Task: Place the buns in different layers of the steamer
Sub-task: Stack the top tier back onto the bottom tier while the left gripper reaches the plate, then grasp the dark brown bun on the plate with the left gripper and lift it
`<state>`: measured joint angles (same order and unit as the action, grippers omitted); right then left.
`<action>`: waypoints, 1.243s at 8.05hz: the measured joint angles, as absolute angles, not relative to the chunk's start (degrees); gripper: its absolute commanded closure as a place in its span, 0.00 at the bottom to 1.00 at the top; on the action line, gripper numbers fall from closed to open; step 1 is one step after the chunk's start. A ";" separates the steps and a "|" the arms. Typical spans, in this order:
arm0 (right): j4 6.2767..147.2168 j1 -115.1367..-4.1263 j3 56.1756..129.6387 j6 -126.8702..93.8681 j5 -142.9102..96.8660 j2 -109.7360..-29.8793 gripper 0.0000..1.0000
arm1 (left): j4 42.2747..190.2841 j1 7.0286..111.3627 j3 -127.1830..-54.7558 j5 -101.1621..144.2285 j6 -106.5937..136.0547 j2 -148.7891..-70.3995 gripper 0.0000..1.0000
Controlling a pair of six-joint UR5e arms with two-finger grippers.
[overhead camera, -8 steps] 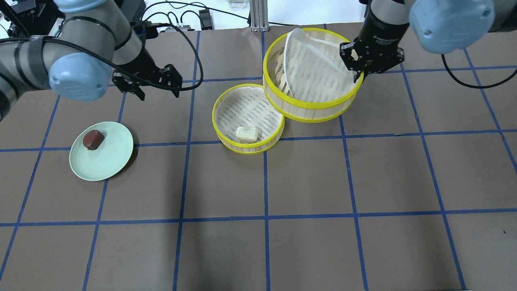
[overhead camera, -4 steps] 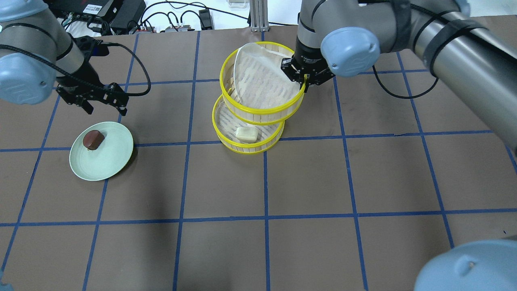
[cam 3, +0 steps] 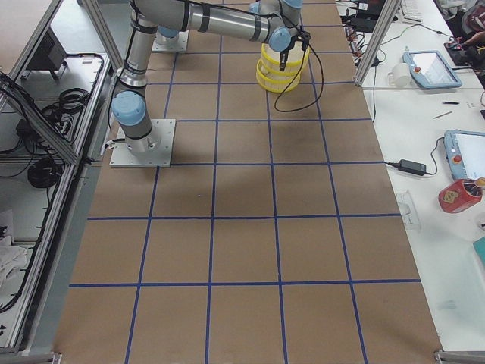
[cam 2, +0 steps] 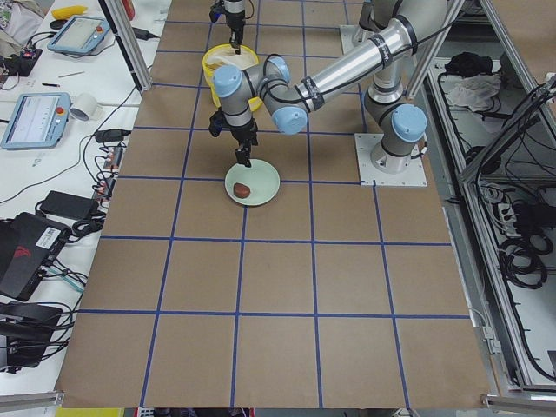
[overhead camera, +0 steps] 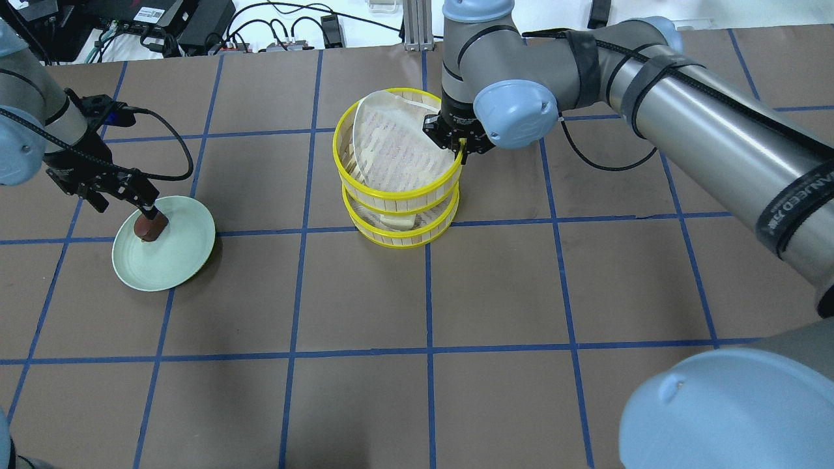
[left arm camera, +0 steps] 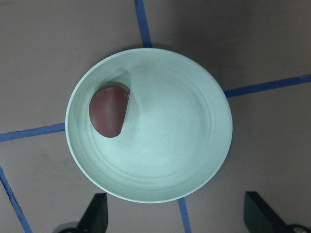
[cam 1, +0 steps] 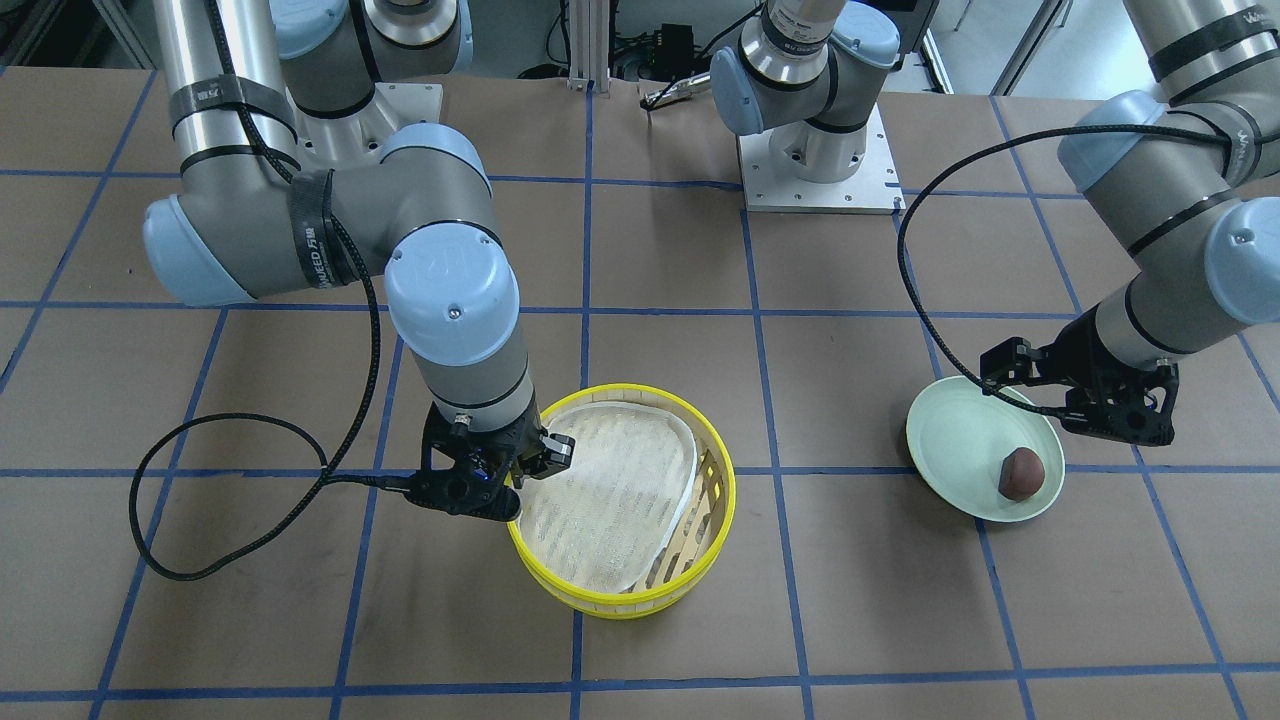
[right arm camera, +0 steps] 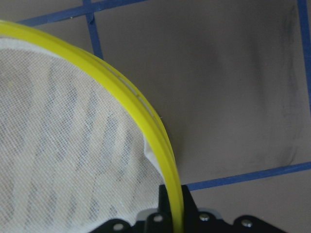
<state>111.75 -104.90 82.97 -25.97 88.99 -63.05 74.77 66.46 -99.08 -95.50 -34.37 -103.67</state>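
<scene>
At the left of the overhead view the left arm slants down to the left gripper [overhead camera: 127,203], which hangs over the upper-left rim of the pale green plate [overhead camera: 186,264]. Its fingers are spread wide with nothing between them. The brown bun [overhead camera: 150,227] lies on the plate's upper-left part, close under one fingertip.

At upper centre, the steamer's upper tray [overhead camera: 397,190] sits over the lower tray [overhead camera: 404,240], shifted slightly up-left; whether they touch is unclear. A pale lump in the gap looks like the cream bun [overhead camera: 399,223]. The mesh liner [overhead camera: 391,140] is rucked, leaving slats bare at its left.

The right gripper [overhead camera: 460,144] points straight down, clamped on the upper tray's right rim. The right arm stretches to the lower right, its black strap [overhead camera: 798,202] lettered "JUEED"
</scene>
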 measured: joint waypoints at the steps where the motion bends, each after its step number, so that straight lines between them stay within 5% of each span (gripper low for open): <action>1: 112.25 -105.45 83.22 -25.78 89.05 -62.35 0.89 | 74.25 65.26 -99.22 -95.83 -36.41 -104.80 0.00; 10: 112.75 -106.00 84.34 -23.46 90.05 -61.07 0.88 | 60.33 62.84 -98.79 -93.79 -42.42 -116.19 0.05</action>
